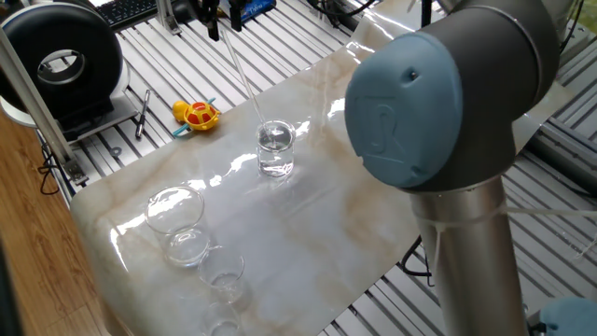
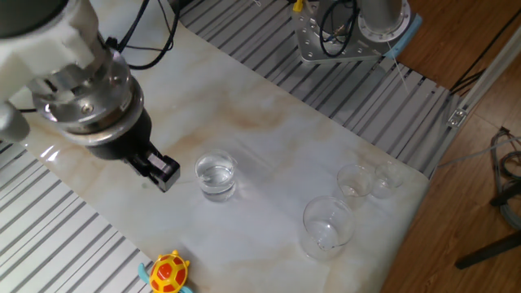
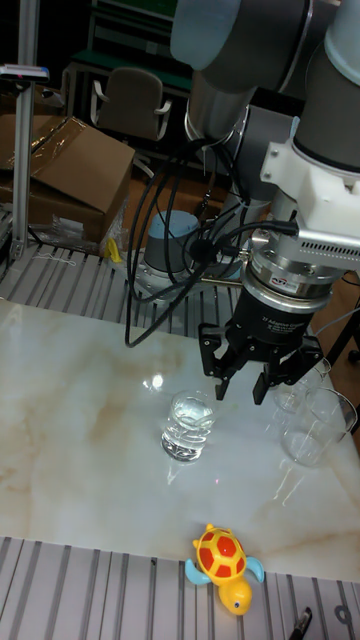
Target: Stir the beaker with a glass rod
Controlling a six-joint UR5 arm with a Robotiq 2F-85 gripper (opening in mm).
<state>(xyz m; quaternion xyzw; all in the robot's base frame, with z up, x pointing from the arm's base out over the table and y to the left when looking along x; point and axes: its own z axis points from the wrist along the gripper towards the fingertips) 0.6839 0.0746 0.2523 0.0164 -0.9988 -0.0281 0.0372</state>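
Note:
The beaker stands upright near the middle of the marble tabletop with clear liquid in it. The glass rod slants down into the beaker; its lower end sits inside the rim. In the other two views the rod is too faint to make out. My gripper hovers beside the beaker, on the side towards the toy turtle, half open.
A yellow toy turtle lies at the table's edge. A wider rounded glass vessel and two small cups stand together at one end. The arm's large joint fills part of one view.

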